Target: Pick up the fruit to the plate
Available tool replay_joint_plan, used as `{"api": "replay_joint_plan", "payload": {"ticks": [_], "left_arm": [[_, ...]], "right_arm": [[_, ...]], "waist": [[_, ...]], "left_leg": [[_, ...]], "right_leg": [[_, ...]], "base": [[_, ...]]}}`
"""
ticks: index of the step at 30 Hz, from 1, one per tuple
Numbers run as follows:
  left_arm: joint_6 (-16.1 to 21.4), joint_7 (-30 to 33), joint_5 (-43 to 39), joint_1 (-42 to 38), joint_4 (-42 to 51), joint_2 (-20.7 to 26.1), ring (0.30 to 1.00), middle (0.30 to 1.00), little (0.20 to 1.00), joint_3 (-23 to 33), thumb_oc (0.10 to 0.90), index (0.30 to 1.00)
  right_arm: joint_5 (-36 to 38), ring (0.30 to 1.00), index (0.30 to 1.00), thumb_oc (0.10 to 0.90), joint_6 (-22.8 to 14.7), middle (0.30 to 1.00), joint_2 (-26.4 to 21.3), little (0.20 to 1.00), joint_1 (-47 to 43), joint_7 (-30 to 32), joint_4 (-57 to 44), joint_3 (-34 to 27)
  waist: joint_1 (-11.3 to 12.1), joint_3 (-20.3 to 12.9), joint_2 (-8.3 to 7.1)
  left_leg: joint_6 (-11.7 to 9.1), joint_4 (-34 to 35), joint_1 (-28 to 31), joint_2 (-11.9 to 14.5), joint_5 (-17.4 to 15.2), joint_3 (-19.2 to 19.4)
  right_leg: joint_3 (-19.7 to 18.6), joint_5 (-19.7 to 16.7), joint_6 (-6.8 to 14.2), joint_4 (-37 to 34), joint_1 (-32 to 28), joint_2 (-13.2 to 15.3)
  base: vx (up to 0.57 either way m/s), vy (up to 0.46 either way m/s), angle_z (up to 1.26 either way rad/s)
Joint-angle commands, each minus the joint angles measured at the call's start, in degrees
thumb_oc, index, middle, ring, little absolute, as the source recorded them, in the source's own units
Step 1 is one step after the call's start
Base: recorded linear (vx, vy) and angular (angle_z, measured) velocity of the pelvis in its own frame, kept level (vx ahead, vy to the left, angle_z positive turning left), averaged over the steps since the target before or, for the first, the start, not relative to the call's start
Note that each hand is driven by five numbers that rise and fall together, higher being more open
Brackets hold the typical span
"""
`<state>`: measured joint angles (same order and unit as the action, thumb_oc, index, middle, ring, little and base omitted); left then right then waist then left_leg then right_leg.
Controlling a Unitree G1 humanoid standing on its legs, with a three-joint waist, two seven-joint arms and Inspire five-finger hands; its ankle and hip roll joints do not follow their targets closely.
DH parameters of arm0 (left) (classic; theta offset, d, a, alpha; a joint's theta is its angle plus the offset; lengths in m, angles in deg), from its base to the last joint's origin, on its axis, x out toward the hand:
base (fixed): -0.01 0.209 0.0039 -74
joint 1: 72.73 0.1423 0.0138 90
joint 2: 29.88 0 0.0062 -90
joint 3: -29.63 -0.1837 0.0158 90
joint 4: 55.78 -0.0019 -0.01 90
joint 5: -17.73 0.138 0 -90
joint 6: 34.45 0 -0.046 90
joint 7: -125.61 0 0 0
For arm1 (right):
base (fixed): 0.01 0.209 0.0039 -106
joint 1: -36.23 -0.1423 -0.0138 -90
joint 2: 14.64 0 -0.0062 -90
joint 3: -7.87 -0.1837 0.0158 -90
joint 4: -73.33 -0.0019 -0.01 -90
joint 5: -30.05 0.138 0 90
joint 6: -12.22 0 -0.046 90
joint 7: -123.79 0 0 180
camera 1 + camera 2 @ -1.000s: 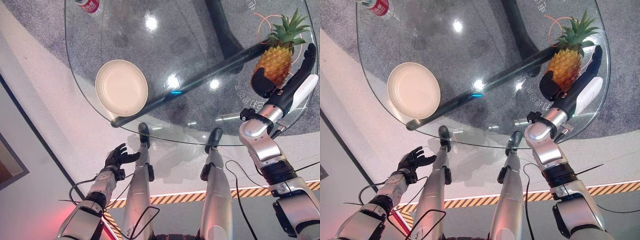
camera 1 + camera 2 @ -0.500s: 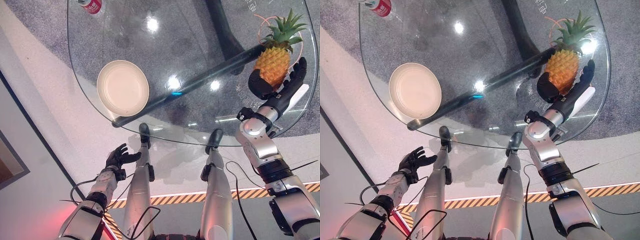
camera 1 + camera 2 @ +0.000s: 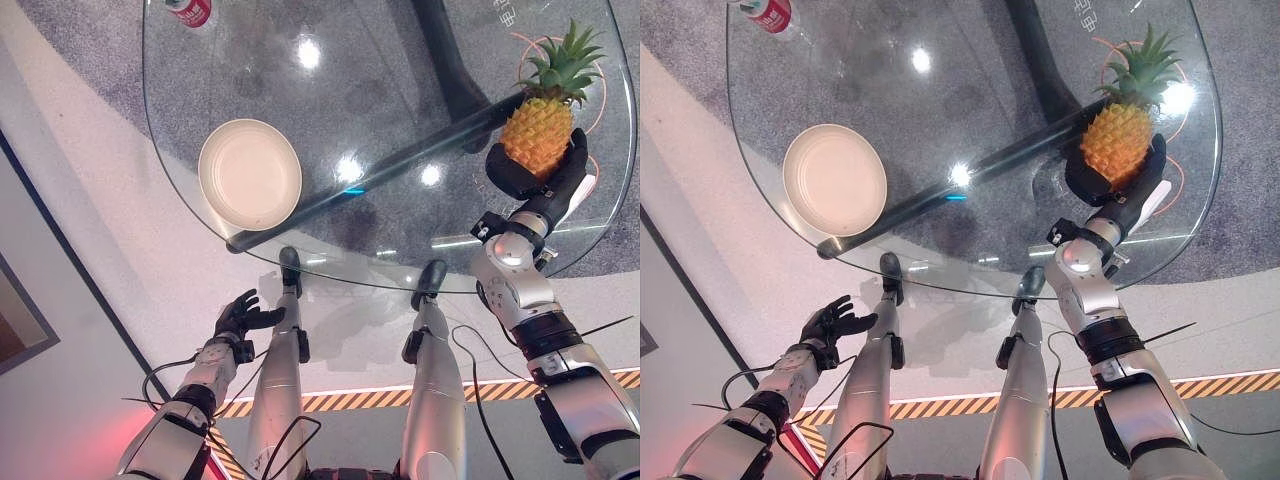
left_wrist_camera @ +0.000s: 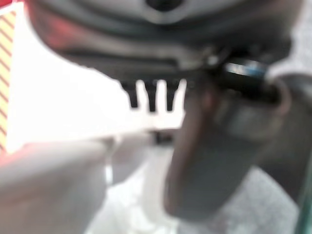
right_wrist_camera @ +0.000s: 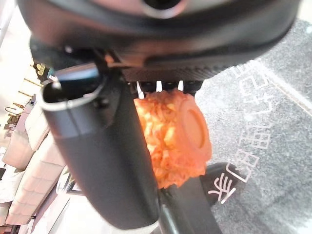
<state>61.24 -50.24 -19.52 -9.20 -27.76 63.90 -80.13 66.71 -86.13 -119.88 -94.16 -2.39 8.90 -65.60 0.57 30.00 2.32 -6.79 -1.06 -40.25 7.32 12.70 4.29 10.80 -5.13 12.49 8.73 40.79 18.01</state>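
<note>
Pineapple (image 3: 538,136) was the fruit I had to deal with, but going across from my left I first saw the left hand (image 3: 238,314) hanging below the near edge of the glass worktop (image 3: 400,60), off it entirely, its fingers spread loosely and holding nothing. Up at the far left corner of the worktop stood a clear bottle with a red label (image 3: 188,10). Nearer me on the left part of the glass sat the white plate (image 3: 250,174), with nothing on it, close to the worktop's near rim. A dark bar (image 3: 400,165) of the frame ran under the glass from below the plate across toward the right. On the right side I saw the pineapple lying on its side, green crown pointing away from me, well apart from the plate. My right hand (image 3: 540,180) was open around its lower half, thumb on one flank and fingers (image 3: 575,160) along the other; through the right wrist view I saw the fruit's orange base (image 5: 187,131) just past the thumb (image 5: 102,161)
</note>
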Motion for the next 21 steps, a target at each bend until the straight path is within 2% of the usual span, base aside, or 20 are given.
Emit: {"api": "replay_joint_plan", "payload": {"ticks": [1, 8, 12, 17, 21], "left_arm": [[0.1, 0.9, -0.6, 2.3, -2.4, 1.6, 0.900, 0.900, 0.900, -0.9, 0.800, 0.900], [0.5, 1.4, -0.7, 3.0, -1.9, 1.3, 0.900, 0.900, 0.900, -1.1, 0.800, 0.900], [1.1, 1.3, -3.4, 2.8, -1.8, 1.3, 0.900, 0.900, 0.900, -0.3, 0.800, 0.900], [2.5, 2.1, -9.4, 3.2, -1.1, 1.1, 0.900, 0.900, 0.900, 2.1, 0.800, 0.900], [7.0, 4.2, -19.5, 3.2, 0.8, 1.0, 0.900, 0.900, 0.900, 6.9, 0.800, 0.900]], "right_arm": [[4.6, 0.300, 0.300, 0.100, 1.3, 0.300, -2.5, 0.200, 1.3, -2.9, 3.1, -1.9], [3.9, 0.300, 0.300, 0.100, 1.3, 0.300, -2.6, 0.200, 0.9, -3.1, 3.4, -1.9], [2.8, 0.300, 0.300, 0.100, 1.7, 0.300, -3.0, 0.200, 0.6, -3.4, 3.3, -2.2], [1.4, 0.300, 0.300, 0.100, 2.1, 0.300, -3.3, 0.200, 1.0, -3.4, 2.3, -2.5], [-0.9, 0.300, 0.300, 0.100, 1.8, 0.300, -3.5, 0.200, 1.3, -3.3, 2.0, -2.8]], "waist": [[0.7, -0.2, 0.49], [0.9, -0.2, 0.55], [0.9, -0.2, 0.59], [0.8, -0.2, 0.82], [0.9, -0.2, 1.19]], "left_leg": [[-1.0, -3.0, -0.4, 1.0, -3.0, -0.8], [-1.1, -3.1, -0.1, 1.0, -3.1, -0.8], [-1.1, -3.2, 0.0, 0.9, -3.2, -0.7], [-1.1, -3.3, 0.3, 0.9, -3.3, -0.7], [-1.1, -3.3, 0.9, 0.9, -3.4, -0.7]], "right_leg": [[0.7, -5.4, -0.6, 1.2, 3.8, -1.7], [0.7, -5.5, -0.6, 1.3, 3.6, -1.6], [0.7, -5.4, -0.6, 1.3, 3.4, -1.6], [0.5, -5.1, -0.6, 1.5, 3.3, -1.5], [0.4, -4.6, -0.7, 1.9, 2.9, -1.2]], "base": [[0.00, 0.000, 0.00], [0.00, 0.000, 0.00], [0.00, 0.000, 0.00], [0.00, 0.000, 0.00], [0.00, 0.000, 0.00]]}}
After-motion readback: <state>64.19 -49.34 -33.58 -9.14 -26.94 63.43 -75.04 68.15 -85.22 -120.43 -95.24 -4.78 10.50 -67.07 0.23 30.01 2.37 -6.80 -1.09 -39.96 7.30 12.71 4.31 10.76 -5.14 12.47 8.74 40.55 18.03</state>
